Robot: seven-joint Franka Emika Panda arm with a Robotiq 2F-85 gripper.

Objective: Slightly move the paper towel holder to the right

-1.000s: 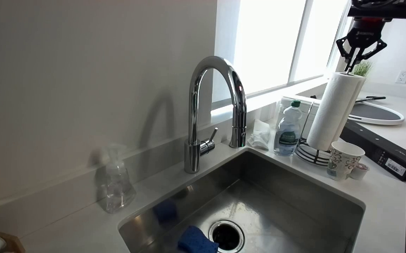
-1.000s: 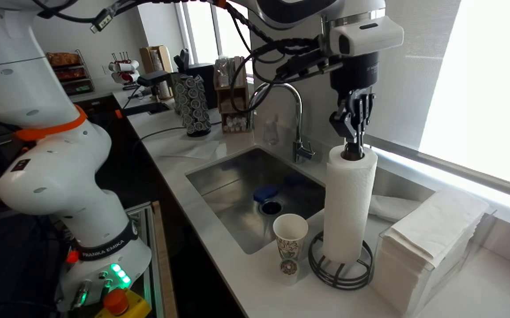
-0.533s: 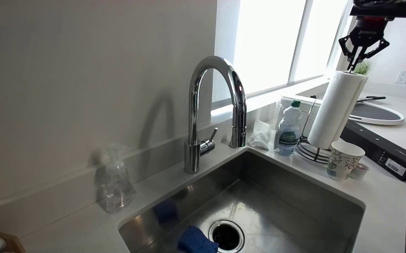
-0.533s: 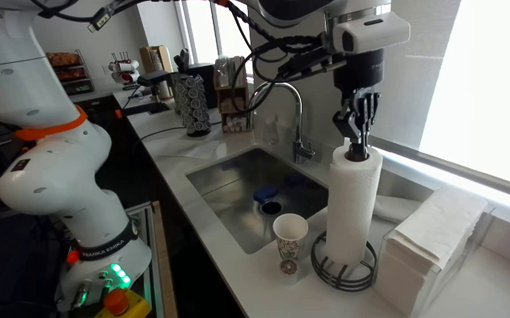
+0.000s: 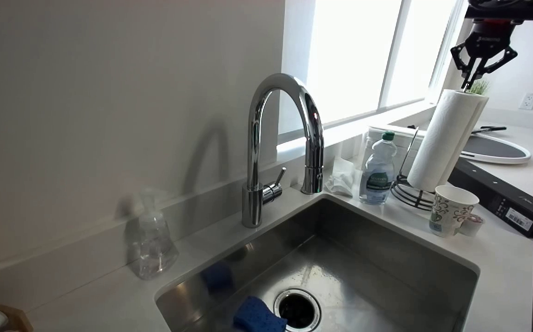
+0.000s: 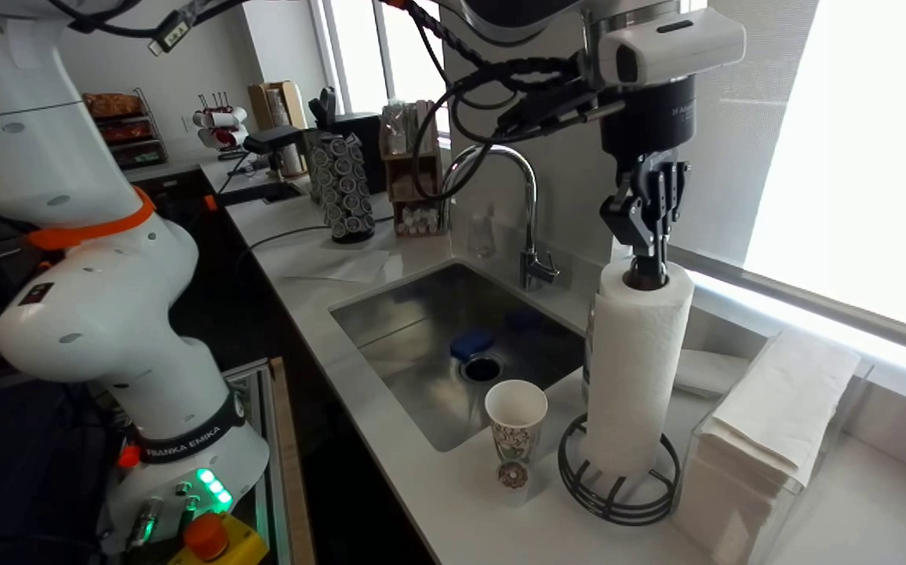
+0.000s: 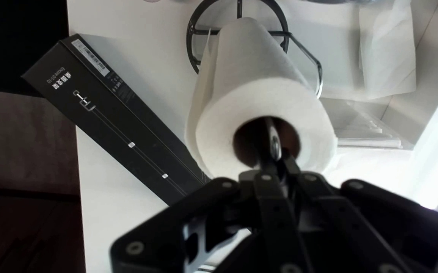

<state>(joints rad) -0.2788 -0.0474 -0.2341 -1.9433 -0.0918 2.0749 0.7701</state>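
The paper towel holder has shifted, white roll over dark base, its post gripped in the hand.

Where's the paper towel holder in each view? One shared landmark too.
In an exterior view: paper towel holder at the right, behind the patterned cup.
In an exterior view: paper towel holder right of centre, patterned cup to its left.
Wrist view: paper towel holder upper middle, seen from above.
Shared landmark: gripper, at the paper towel holder's top in all three.
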